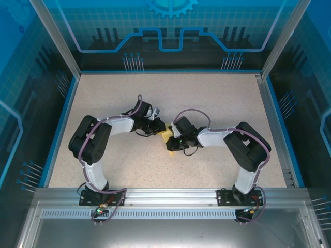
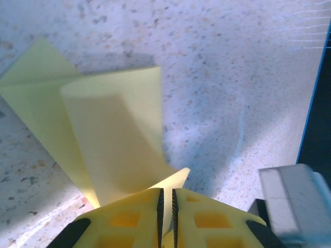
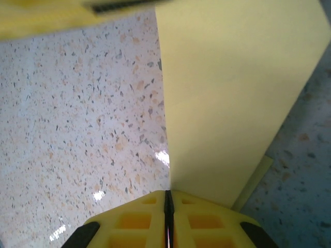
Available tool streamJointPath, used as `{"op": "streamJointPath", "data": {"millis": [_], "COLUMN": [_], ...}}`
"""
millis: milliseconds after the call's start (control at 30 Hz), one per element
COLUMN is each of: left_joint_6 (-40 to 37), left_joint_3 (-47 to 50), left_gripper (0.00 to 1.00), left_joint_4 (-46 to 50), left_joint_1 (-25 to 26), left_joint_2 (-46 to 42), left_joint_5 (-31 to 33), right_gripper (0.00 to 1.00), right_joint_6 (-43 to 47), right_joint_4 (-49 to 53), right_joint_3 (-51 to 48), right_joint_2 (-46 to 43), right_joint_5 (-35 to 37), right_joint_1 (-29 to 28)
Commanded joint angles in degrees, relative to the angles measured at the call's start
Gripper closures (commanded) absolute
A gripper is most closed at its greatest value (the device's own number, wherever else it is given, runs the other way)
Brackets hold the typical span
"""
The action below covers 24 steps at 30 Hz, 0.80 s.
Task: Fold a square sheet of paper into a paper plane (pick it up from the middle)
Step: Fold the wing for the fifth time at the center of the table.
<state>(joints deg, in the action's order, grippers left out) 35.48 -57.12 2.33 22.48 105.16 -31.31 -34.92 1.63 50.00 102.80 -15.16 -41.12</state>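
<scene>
The yellow sheet of paper (image 1: pixel 165 135) is folded and held off the table between my two grippers at mid-table. In the left wrist view the paper (image 2: pixel 114 129) fans out in curved flaps. One flap runs into the narrow slit between the pads of my left gripper (image 2: pixel 167 199), whose jaws stand a hair apart around it. In the right wrist view a flat folded panel of paper (image 3: pixel 227 93) rises from my right gripper (image 3: pixel 168 199), which is nearly shut on its lower edge. From above, the left gripper (image 1: pixel 159 128) and right gripper (image 1: pixel 169 142) nearly touch.
The speckled table (image 1: pixel 217 103) spreads out on all sides inside a blue-edged frame (image 1: pixel 61 124). A yellow finger of the left gripper (image 3: pixel 46 18) crosses the top of the right wrist view. A grey part of the right arm (image 2: pixel 289 201) sits close at the lower right of the left wrist view.
</scene>
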Motion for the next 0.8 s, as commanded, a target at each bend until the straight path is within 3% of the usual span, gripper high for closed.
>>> {"op": "streamJointPath", "data": {"millis": [0, 767], "left_joint_6": [-4.11, -2.67], "left_joint_3": [0.89, 0.71], "left_gripper": [0.83, 0.88], "left_joint_4": [0.26, -1.25], "left_joint_1": [-0.30, -0.32], "left_joint_2": [-3.08, 3.77], "left_joint_5": [-2.18, 2.90], "right_gripper": [0.90, 0.90], "right_joint_6": [1.71, 2.13], "right_joint_4": [10.89, 11.64], "right_joint_3": [-3.20, -2.51], "right_joint_2": [0.49, -1.69], "right_joint_5": [0.41, 0.32], "right_joint_1": [0.81, 0.79]}}
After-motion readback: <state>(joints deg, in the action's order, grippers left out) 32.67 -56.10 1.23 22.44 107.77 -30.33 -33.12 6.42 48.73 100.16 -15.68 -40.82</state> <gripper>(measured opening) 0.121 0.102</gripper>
